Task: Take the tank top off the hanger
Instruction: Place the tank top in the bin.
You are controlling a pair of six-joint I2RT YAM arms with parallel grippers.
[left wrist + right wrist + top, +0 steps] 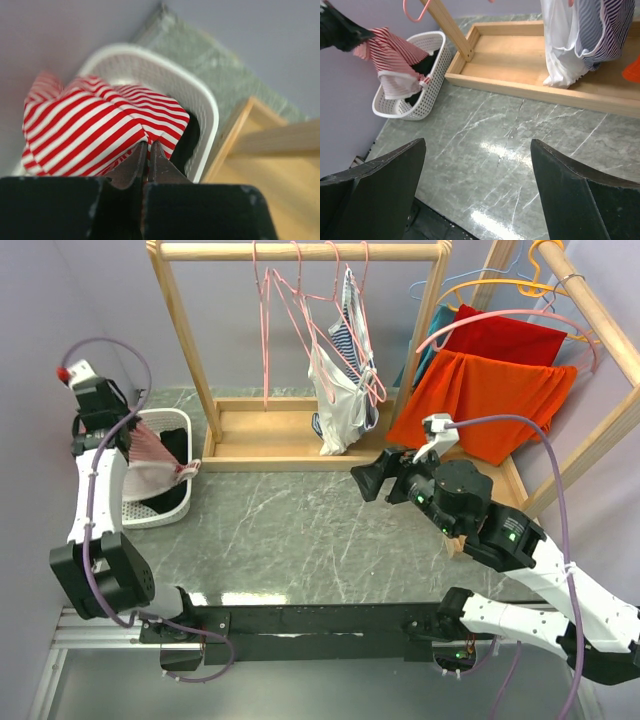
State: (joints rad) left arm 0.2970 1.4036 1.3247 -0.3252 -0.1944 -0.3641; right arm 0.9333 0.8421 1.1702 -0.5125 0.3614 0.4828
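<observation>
Pinching striped tank top (95,125) over basket (202,100), left tool (147,150) fully closed; right tool (478,145) wide apart, empty.

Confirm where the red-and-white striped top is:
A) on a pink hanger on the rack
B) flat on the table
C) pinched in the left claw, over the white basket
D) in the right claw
C: the left claw is shut on the striped top, which hangs above the white basket. The right claw is open and empty.

Table (300,540): we see grey-green marble.
Basket (160,512): white, at nine o'clock.
Rack tray (270,435): wooden, at twelve o'clock.
Second rack (598,318): at three o'clock.
</observation>
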